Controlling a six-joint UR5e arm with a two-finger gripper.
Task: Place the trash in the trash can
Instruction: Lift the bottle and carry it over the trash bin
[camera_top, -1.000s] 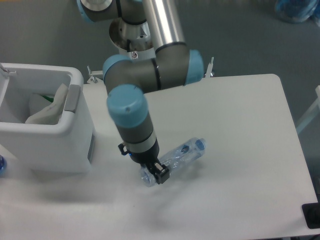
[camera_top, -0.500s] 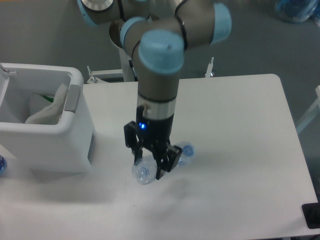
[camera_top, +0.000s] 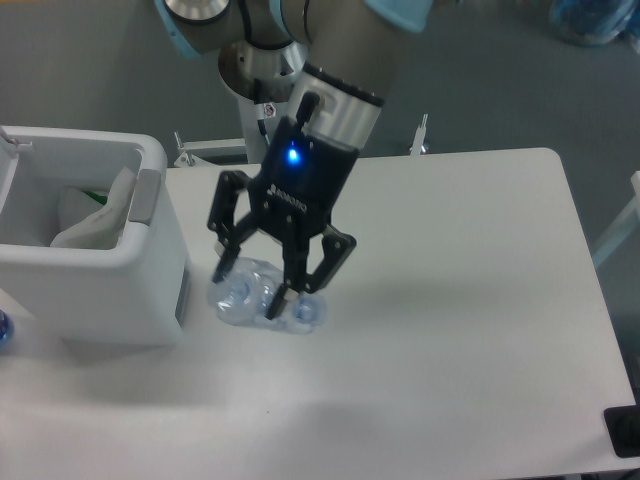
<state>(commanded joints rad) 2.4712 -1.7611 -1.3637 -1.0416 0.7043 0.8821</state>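
Trash can (camera_top: 150, 262) first, at the left edge of the white desk (camera_top: 470, 300): a boxy white bin with rounded corners and a grey panel (camera_top: 147, 196) set into its right rim. Inside it lies a flat white pouch (camera_top: 95, 215), leaning against the inner wall, with a small patch of green showing near its upper end. Just right of the bin, close to its lower right corner, the crushed clear bottle (camera_top: 262, 302) hangs in the grip of the arm, its pale blue cap (camera_top: 306, 313) pointing down and to the right. The gripper (camera_top: 254, 290) comes down on it from above, black fingers (camera_top: 226, 262) closed around the crumpled plastic, one on the left flank and the others on the right. A blue light glows on the black gripper body above. The bottle is well clear of the desk. Further right the desk runs on to its rounded far corner.
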